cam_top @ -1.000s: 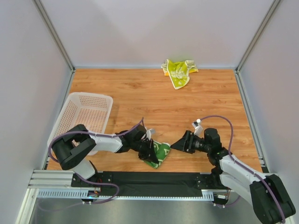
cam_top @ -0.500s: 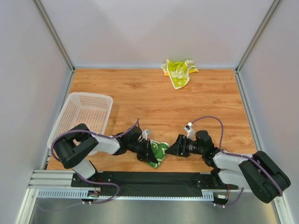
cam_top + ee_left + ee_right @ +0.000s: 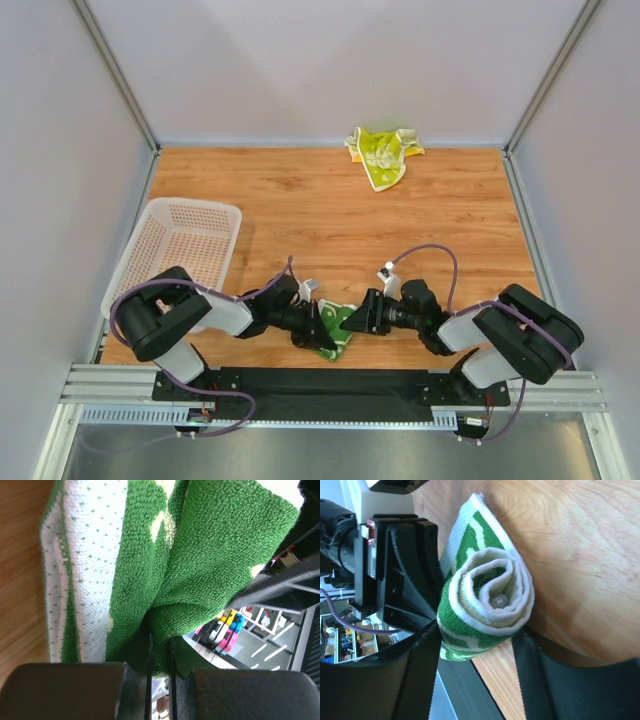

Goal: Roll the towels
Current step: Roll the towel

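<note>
A green-and-white towel [image 3: 336, 329] lies rolled near the table's front edge. My left gripper [image 3: 312, 326] is shut on its left end; in the left wrist view the green terry cloth [image 3: 200, 555] is pinched between the two nearly closed fingers [image 3: 149, 655]. My right gripper [image 3: 363, 318] is at the roll's right end. In the right wrist view the spiral end of the roll [image 3: 487, 597] sits between its spread fingers [image 3: 422, 670], and the gripper [image 3: 477, 630] is open around it. A second, yellow-green towel [image 3: 382, 153] lies crumpled at the far edge.
A white mesh basket [image 3: 170, 250] stands at the left of the wooden table [image 3: 330, 220]. The black base rail [image 3: 330, 385] runs just in front of the rolled towel. Grey walls enclose the table on three sides.
My right gripper has moved left across the table until its open fingers straddle the roll's end. The left gripper has stayed shut on the towel, shifting slightly.
</note>
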### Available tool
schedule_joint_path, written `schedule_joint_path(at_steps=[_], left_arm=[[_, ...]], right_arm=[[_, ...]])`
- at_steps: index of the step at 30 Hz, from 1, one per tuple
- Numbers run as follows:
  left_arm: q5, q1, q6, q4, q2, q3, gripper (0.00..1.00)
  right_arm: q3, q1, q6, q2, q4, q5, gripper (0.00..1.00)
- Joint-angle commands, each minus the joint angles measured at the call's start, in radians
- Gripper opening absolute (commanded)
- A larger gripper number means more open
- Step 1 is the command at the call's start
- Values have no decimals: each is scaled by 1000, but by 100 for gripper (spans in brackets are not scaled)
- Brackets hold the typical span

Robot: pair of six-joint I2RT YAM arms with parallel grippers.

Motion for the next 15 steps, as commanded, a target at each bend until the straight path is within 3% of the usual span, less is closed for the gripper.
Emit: schedule_joint_path(at_steps=[1, 6, 9, 11, 13, 15], left_arm=[[-96, 1, 0, -109, 16, -62, 0], [-125, 1, 35, -187, -19, -44, 0], [-179, -1, 89, -317, -61, -10, 12], [-225, -6, 120, -407, -97, 4, 27], [-254, -16, 140, -502, -119, 33, 40], [-314, -42, 175, -579, -145, 83, 46]], right_arm=[[12, 28, -2, 58, 64, 71, 57], [21, 47, 1, 76, 88, 87, 37], [44, 50, -10, 57, 29, 96, 23], [86, 48, -30, 34, -81, 108, 14], [105, 50, -39, 17, -158, 117, 14], [143, 51, -51, -5, -221, 131, 13]])
